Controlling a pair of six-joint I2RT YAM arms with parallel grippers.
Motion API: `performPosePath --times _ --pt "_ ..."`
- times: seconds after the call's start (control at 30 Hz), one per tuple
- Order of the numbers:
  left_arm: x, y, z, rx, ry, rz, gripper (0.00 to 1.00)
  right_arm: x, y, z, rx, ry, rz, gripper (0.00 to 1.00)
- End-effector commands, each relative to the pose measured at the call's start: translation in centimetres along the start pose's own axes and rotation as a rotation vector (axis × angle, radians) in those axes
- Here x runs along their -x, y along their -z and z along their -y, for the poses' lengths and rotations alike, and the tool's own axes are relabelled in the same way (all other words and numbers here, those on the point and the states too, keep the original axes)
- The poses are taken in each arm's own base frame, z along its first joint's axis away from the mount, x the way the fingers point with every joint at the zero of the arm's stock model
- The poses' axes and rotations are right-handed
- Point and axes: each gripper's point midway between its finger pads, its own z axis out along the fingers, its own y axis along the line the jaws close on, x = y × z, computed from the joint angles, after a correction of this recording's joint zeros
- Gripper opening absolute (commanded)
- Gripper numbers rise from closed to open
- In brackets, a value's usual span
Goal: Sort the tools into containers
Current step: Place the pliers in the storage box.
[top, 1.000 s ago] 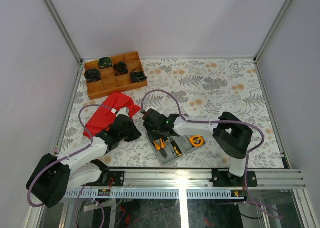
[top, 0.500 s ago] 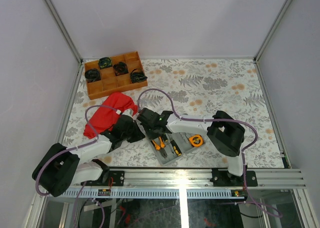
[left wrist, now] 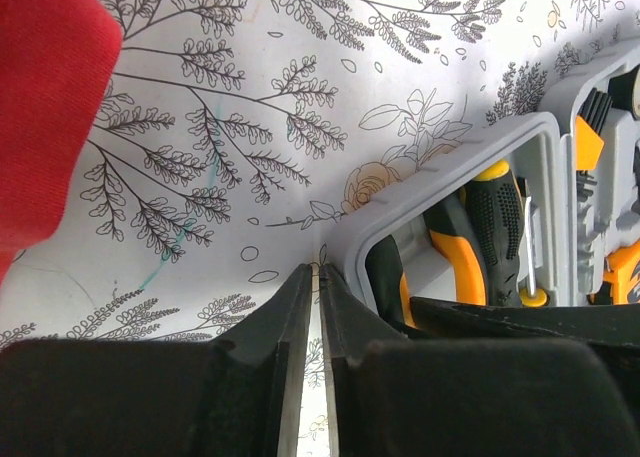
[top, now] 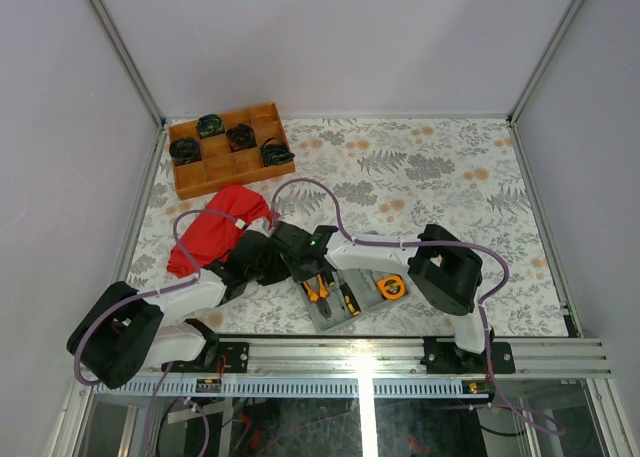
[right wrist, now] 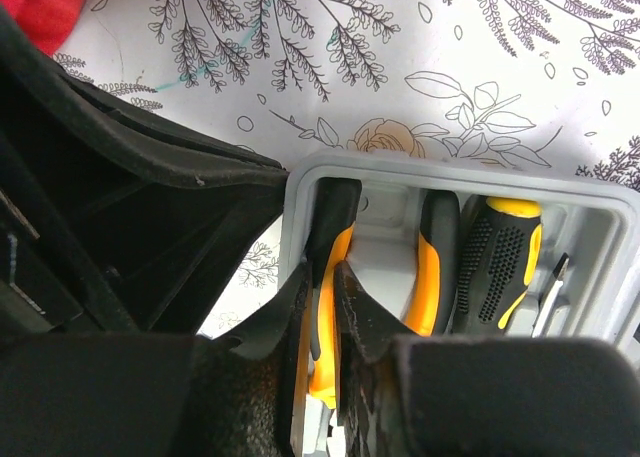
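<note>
The grey tool case lies open near the front edge, with orange-and-black pliers, a screwdriver and a round orange tape measure in its recesses. My right gripper reaches into the case's left end and is shut on the left handle of the pliers, next to the case wall. A black-and-yellow screwdriver lies to the right of the pliers. My left gripper is shut and holds nothing; it is low over the cloth-covered table, just outside the case's corner.
A red cloth lies to the left of the grippers, under the left arm. A brown wooden tray with black coiled bundles in it stands at the back left. The two grippers are close together at the case's left end.
My left gripper has slid right, up to the case corner, and its jaws have narrowed. My right gripper has shifted a little left and shut on the pliers' handle.
</note>
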Motion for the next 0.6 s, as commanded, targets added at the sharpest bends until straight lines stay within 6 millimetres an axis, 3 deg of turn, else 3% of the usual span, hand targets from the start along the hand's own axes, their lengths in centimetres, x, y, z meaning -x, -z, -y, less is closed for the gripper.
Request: performPosePath --times 0.0,0.13,0.2,0.37,0.57 --pt "-1.6 -0.7 0.0 -0.011 -0.013 -0.039 0.09 -20.3 -7.8 4.3 -0.172 0.097 -0.555 0.00" --pt "-1.5 -0.7 0.2 -0.014 -0.013 -0.037 0.09 -22.3 -8.2 3.8 -0.134 0.093 -0.593 0.00" --pt "-1.3 -0.6 0.3 -0.016 -0.008 -0.034 0.09 -21.1 -7.3 3.8 -0.132 0.085 -0.545 0.00" --pt "-0.7 -0.3 0.3 0.000 0.001 -0.007 0.09 -12.0 -3.0 1.8 -0.003 0.009 -0.299 0.02" --pt "0.2 -0.1 0.9 -0.002 0.003 0.005 0.10 0.7 3.0 0.1 0.177 -0.073 0.045 0.28"
